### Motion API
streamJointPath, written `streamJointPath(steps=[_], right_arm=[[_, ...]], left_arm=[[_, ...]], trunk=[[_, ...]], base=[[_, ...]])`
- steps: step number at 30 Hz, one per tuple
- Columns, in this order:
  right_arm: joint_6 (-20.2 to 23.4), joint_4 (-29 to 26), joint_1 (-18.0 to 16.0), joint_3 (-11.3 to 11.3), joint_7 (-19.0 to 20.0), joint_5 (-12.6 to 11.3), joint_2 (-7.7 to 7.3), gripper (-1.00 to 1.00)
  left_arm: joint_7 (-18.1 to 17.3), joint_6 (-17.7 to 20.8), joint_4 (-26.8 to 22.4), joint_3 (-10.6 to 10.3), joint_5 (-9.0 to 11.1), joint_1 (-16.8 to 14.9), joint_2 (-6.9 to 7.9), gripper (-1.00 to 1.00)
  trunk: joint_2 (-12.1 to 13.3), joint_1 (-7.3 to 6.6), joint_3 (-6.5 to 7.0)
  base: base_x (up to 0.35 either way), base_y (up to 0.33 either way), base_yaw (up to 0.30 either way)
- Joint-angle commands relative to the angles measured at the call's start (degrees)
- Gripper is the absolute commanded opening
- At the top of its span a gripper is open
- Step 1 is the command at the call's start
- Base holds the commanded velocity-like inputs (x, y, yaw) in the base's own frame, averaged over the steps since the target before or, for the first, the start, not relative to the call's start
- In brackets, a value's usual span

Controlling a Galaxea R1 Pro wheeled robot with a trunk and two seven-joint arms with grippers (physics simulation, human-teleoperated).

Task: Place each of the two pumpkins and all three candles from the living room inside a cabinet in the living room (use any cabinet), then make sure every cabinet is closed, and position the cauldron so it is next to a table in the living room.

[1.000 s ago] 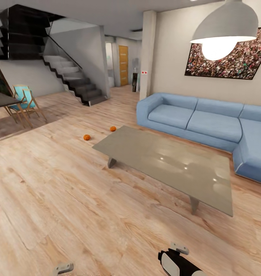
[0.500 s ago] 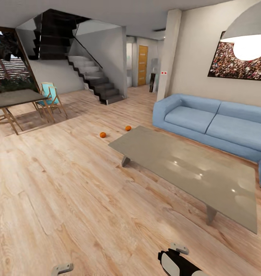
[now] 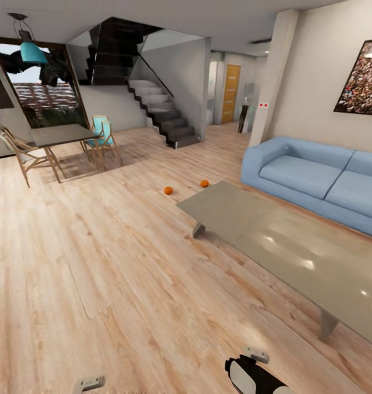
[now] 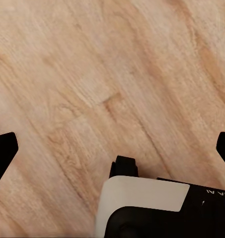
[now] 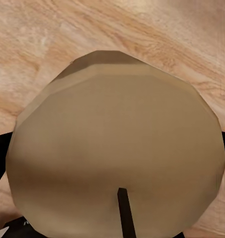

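The head camera has swung toward the robot's left since the earlier pictures, so the whole scene sits further right in its view; nothing in the room has itself moved. The table [image 3: 279,241] now runs off the right edge. Both pumpkins [image 3: 168,190] lie on the floor [image 3: 98,262] just beyond the table's far corner, as before. The sofa [image 3: 312,175] behind the table is cut short. Well beyond the table, a dining table [image 3: 60,134], chairs [image 3: 102,137], teal lamp [image 3: 33,52] and window [image 3: 41,90] have come more fully into view.

Evenly bright, sharp render; glare spots on the glass table [image 3: 295,246], edges stretched wide-angle.
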Motion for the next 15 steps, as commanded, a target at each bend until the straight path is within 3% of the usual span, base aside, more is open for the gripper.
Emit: streamJointPath(steps=[1, 15], right_arm=[[-0.1, 0.0, 0.0, 0.0, 0.0, -0.2, 0.0, -1.0], [-0.1, 0.0, 0.0, 0.0, 0.0, -0.2, 0.0, -1.0]], left_arm=[[0.0, 0.0, 0.0, 0.0, 0.0, 0.0, 0.0, 1.0], [0.0, 0.0, 0.0, 0.0, 0.0, 0.0, 0.0, 1.0]], trunk=[[0.0, 0.0, 0.0], [0.0, 0.0, 0.0]], base=[[0.0, 0.0, 0.289], [0.0, 0.0, 0.288]])
